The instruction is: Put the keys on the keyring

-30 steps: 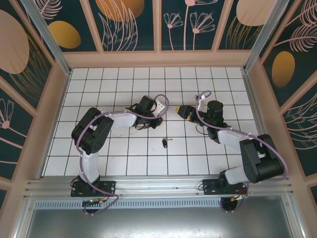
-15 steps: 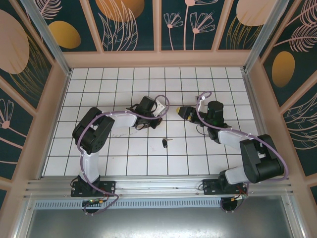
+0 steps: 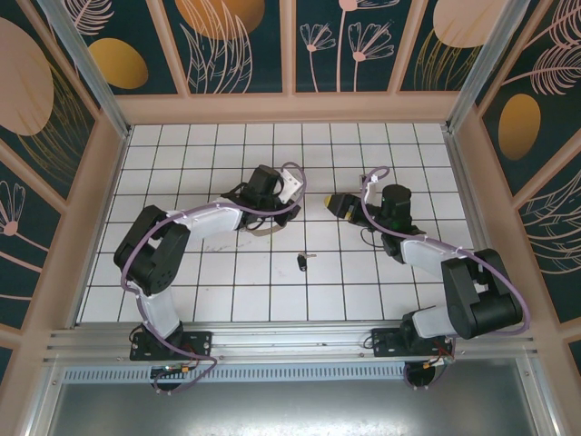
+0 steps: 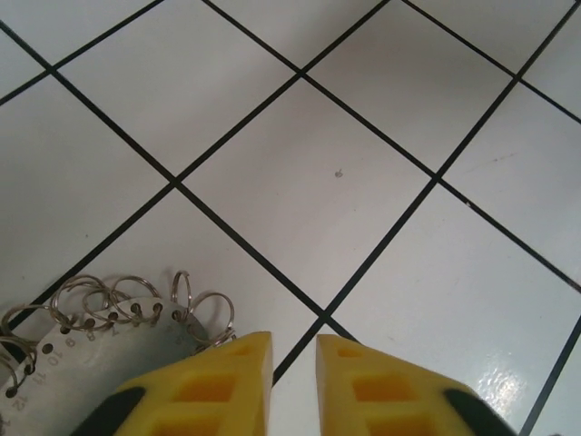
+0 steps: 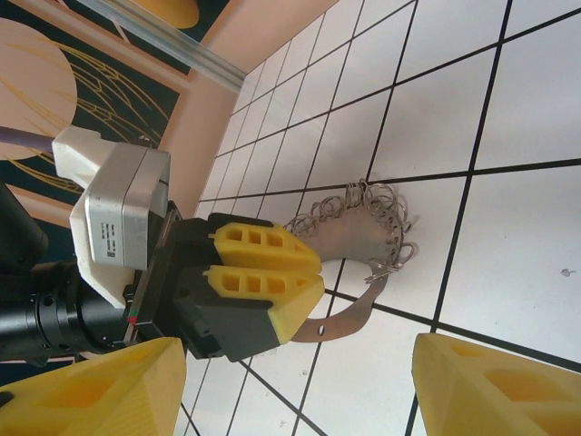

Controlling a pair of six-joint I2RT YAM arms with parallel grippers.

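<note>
White tiled floor (image 3: 182, 163), seemingly floral walls (image 3: 363, 45)

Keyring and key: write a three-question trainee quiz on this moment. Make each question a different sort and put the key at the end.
1. True or false: the key lies alone on the tiles, touched by neither gripper.
2. The right gripper is: A) shut tight; B) open and empty; C) shut on the key.
3. Fill in: in the left wrist view, the ___ lies beside the left gripper, not between its fingers.
Key: 1 true; 2 B; 3 keyring.
</note>
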